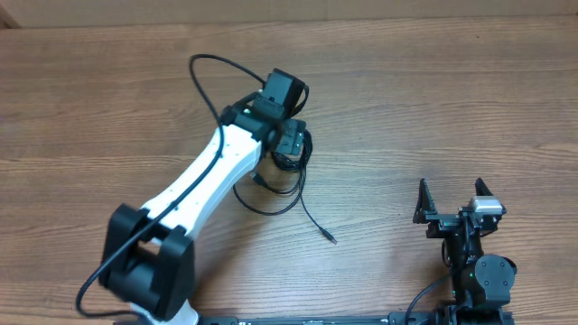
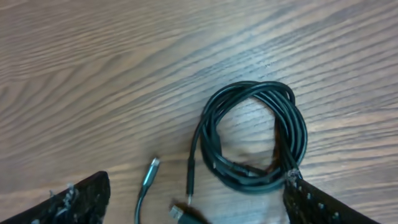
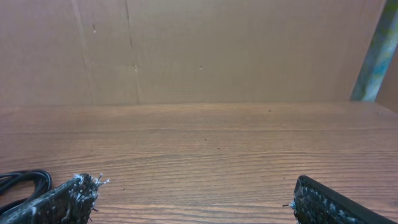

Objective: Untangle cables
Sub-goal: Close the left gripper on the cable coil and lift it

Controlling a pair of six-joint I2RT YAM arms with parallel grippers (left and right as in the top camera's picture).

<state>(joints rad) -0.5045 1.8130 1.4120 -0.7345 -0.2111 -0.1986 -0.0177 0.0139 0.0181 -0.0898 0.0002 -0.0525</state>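
Note:
The cables (image 1: 287,185) lie as thin black cords in the middle of the table, under my left arm. In the left wrist view a tight coil (image 2: 252,138) of black cord lies on the wood, with a silver-tipped plug (image 2: 151,171), a thin black plug (image 2: 191,180) and a USB-like plug (image 2: 178,213) loose beside it. One cord trails out to a small plug (image 1: 330,237). My left gripper (image 2: 196,202) is open just above the coil, its right finger over the coil's edge. My right gripper (image 1: 454,197) is open and empty at the right front.
A thick black arm wire (image 1: 221,72) loops above my left arm. In the right wrist view a brown cardboard wall (image 3: 199,50) stands behind the wooden table (image 3: 217,143), and a bit of black cord (image 3: 22,180) shows at the left edge.

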